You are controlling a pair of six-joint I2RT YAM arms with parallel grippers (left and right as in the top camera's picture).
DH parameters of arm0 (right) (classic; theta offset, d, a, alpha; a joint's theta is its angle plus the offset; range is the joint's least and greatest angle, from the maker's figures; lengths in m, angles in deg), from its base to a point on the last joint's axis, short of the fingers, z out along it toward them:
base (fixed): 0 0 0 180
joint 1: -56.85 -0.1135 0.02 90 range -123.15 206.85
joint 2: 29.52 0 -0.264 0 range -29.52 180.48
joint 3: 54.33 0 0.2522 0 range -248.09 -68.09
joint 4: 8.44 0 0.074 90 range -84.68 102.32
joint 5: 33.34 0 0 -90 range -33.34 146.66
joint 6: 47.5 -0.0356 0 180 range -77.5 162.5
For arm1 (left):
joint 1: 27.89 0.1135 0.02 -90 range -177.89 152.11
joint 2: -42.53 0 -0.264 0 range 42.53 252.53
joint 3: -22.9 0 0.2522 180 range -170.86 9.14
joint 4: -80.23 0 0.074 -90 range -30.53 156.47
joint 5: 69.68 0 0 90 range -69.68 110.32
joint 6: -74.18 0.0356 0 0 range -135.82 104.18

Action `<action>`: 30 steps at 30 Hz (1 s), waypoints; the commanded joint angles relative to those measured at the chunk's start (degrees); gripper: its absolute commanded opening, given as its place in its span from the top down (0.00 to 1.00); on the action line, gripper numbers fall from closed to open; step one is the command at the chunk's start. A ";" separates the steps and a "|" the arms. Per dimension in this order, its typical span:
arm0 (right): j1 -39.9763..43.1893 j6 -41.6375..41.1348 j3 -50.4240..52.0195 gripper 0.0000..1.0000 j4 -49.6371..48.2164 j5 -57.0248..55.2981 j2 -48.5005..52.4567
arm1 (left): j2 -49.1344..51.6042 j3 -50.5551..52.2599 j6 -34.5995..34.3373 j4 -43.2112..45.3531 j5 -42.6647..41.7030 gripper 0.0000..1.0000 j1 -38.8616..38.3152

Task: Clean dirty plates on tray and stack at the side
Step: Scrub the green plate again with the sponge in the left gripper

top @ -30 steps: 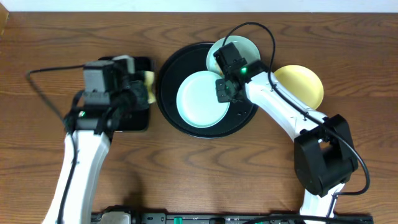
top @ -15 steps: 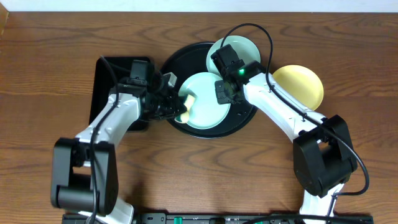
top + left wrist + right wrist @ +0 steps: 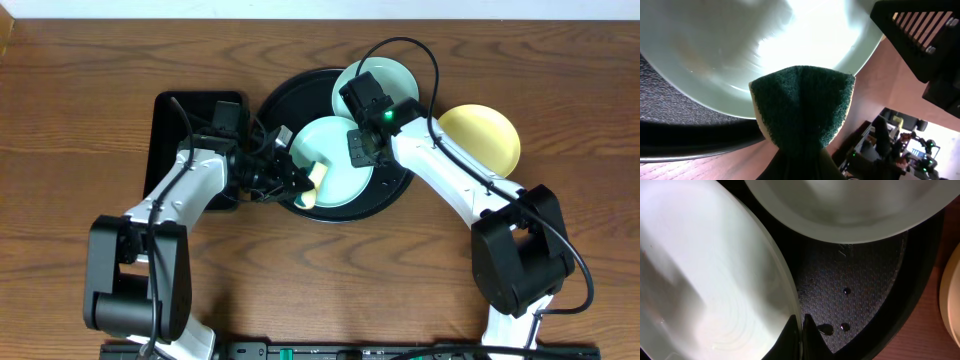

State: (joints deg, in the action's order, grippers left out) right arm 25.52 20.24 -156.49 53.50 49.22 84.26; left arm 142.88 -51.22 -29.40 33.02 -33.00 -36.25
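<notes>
The round black tray (image 3: 300,85) sits mid-table. A mint plate (image 3: 335,160) lies tilted in it; my right gripper (image 3: 360,148) is shut on its right rim, seen in the right wrist view (image 3: 802,330) pinching the plate (image 3: 705,270). My left gripper (image 3: 298,184) is shut on the yellow-green sponge (image 3: 311,188), pressed at the plate's lower-left edge; the left wrist view shows the sponge's green face (image 3: 802,105) against the plate (image 3: 740,45). A second mint plate (image 3: 388,82) leans on the tray's far right rim. The yellow plate (image 3: 485,135) lies on the table to the right.
A rectangular black tray (image 3: 185,120) lies left of the round tray, under my left arm. A few dark droplets lie on the tray floor (image 3: 865,290) near my right fingertips. Cables loop above both arms.
My left arm swung from the rectangular tray to the round tray with the sponge, then slid it down-right along the held plate's edge. The right gripper and plate stayed still.
</notes>
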 commanded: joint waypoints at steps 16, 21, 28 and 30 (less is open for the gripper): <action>0.17 0.44 -0.09 0.99 0.04 -1.11 0.04 | 9.38 -0.20 -3.30 8.98 3.52 0.92 0.02; 0.17 0.44 -0.09 0.99 0.07 -1.11 0.04 | 9.40 -0.17 -3.26 10.19 6.88 0.92 0.02; 0.11 0.44 -0.09 0.99 0.11 -1.07 0.04 | 9.40 -0.17 -3.28 14.69 6.91 0.92 0.02; 0.11 0.44 -0.09 0.99 0.15 -1.07 0.04 | 9.40 -0.17 -3.30 15.69 6.91 0.92 0.02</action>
State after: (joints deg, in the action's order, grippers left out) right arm 25.54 20.21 -156.49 53.52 48.91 84.26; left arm 152.24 -51.22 -32.53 47.81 -27.91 -36.25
